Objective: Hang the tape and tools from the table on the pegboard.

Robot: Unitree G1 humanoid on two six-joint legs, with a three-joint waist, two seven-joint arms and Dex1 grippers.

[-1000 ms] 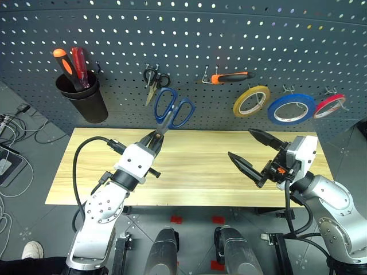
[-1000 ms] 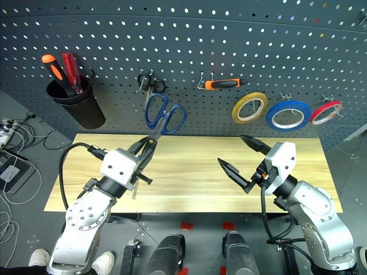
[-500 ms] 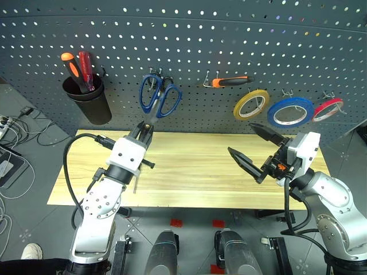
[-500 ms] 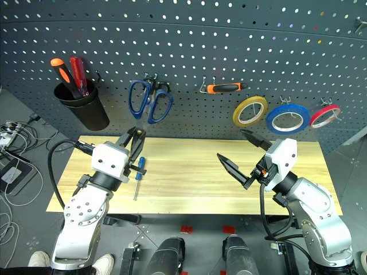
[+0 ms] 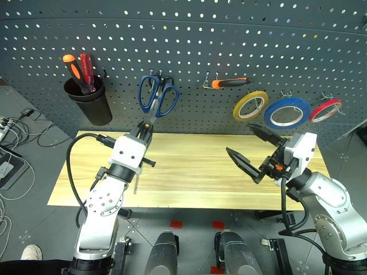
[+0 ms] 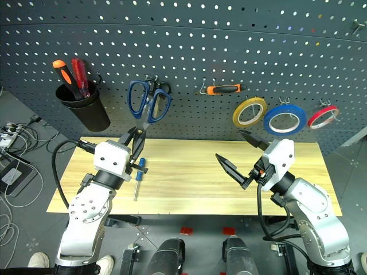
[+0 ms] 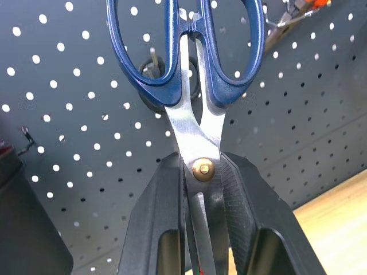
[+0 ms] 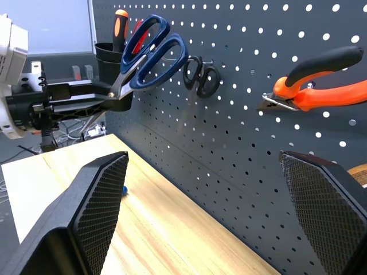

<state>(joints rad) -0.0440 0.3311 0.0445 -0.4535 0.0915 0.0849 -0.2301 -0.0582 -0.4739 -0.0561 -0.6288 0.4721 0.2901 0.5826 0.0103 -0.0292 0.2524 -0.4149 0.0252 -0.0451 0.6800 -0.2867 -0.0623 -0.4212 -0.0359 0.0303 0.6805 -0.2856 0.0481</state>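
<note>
Left wrist view: left end effector point(image 7: 202, 172) pinching scissors point(image 7: 186, 63) blades, handles at pegboard point(image 5: 229, 46) | right end effector point(image 5: 252, 150) spread above surface point(image 5: 195, 172)

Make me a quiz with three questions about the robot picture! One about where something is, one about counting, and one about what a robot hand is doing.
1. Where is the blue-handled screwdriver?
A. in the black cup
B. lying on the wooden table
C. hanging on the pegboard

2. How many tape rings hang on the pegboard?
A. one
B. two
C. three

3. What is the left gripper doing?
A. pinching the blades of the blue scissors
B. standing open
C. holding the pliers

Answers:
1. B, it lies flat on the planks beside the left arm.
2. C, the yellow tape, blue tape and red tape hang in a row.
3. A, its fingers are shut on the silver blades, handles up at the board.
</note>
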